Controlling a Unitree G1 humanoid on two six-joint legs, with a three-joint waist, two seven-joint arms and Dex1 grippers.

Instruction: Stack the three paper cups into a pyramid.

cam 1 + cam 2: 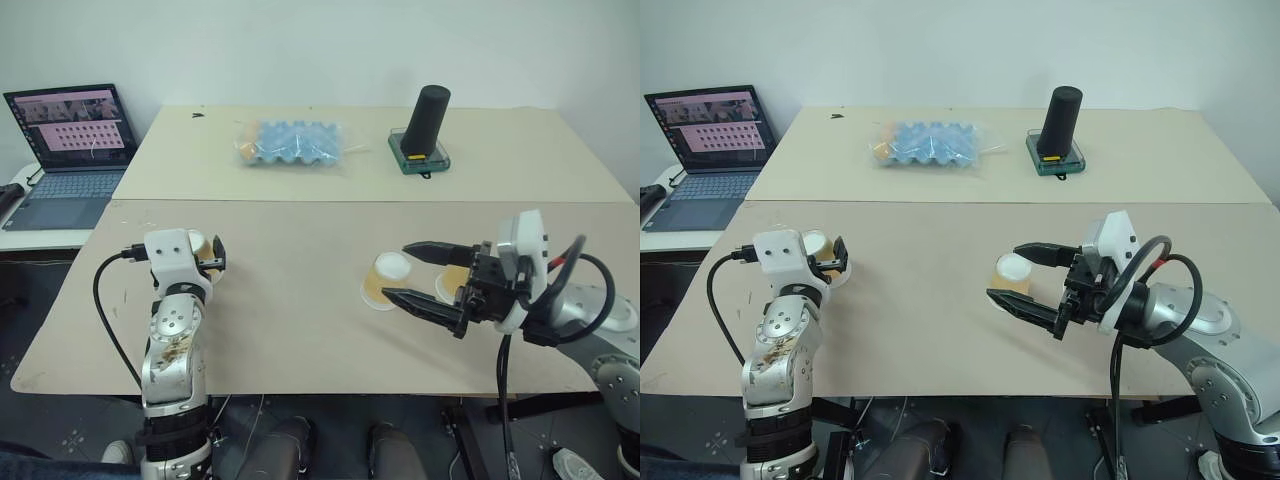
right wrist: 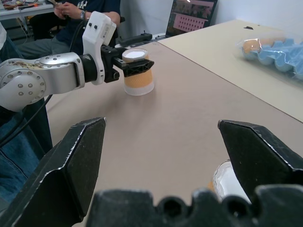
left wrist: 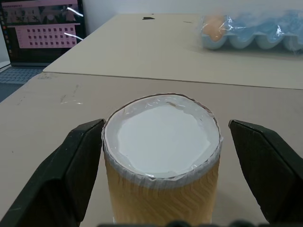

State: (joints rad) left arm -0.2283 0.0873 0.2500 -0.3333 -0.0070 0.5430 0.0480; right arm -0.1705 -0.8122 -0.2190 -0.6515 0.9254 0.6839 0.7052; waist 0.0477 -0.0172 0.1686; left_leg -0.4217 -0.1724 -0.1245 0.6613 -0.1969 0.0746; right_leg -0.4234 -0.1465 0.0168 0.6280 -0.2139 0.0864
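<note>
On the near tan tabletop, the robot's left gripper is reaching level and forward, its two black fingers standing wide on either side of an upturned paper cup; one finger looks to be at the cup's wall, the other is clear of it, so the cup is bracketed rather than clamped. That cup is sitting on its mouth, white base upward with a crinkled rim, its tan-orange side showing a faint woven grain. Seen from the head, it is standing at the left side of the table, just ahead of the silver, scuffed left forearm.

Over at the right side, the right gripper is hanging well above the board, pointing across toward the left, its tapered black fingers spread wide with nothing between the tips. A second upturned paper cup is sitting just beyond those fingertips, and a third cup is partly hidden between the fingers nearer the wrist; whether these two are touching cannot be told. Both are well apart from the left cup.

On the far table are resting a blue moulded egg tray in clear wrap and a tall matte black cylinder on a green-edged tray. An open laptop is glowing at the far left, and in the right wrist view a seated person is visible behind the left arm.
</note>
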